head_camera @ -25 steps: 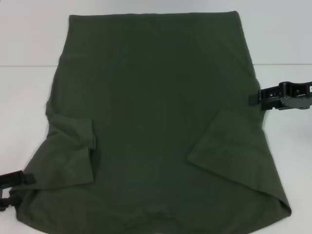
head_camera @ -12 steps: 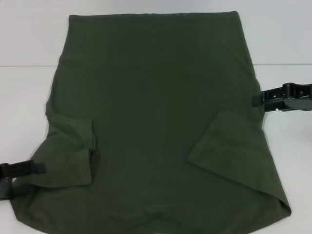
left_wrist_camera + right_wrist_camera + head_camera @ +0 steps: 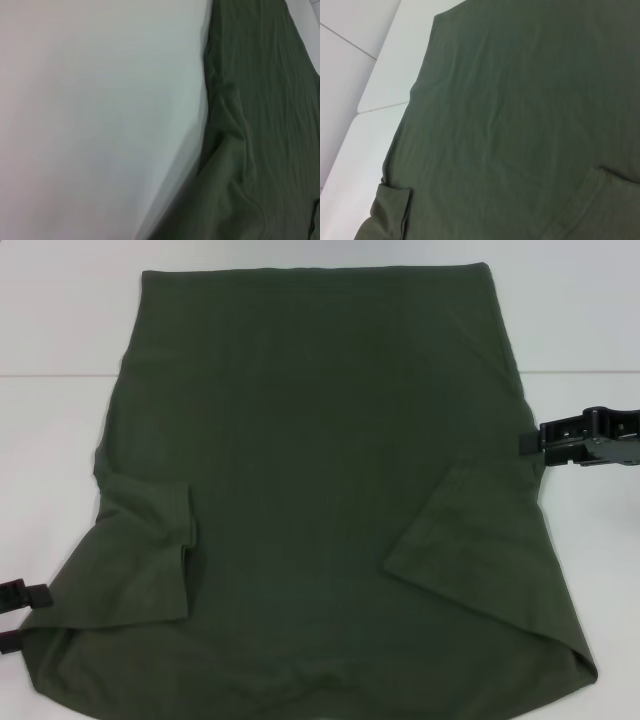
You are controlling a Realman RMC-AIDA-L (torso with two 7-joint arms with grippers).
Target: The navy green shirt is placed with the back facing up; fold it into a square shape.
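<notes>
Head view is showing me the navy green shirt (image 3: 320, 490) lying flat on the white table (image 3: 60, 440), sleeves folded in; I am keeping the left gripper (image 3: 18, 618) parted at its shoulder edge, unclamped, and the right gripper (image 3: 528, 445) hovering over the side seam, grip unreadable. Wrist views are showing cloth and table, so I am aiming for both layers.

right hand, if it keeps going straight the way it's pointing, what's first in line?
Likely the navy green shirt: the right hand points inward at its right side edge, tips already about level with that edge; height above the cloth is unclear.

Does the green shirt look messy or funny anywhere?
A little. The navy green shirt lies flat, but its folded-in sleeves don't match: the left sleeve looks rumpled, the right sleeve lies smooth. No tears.
</notes>
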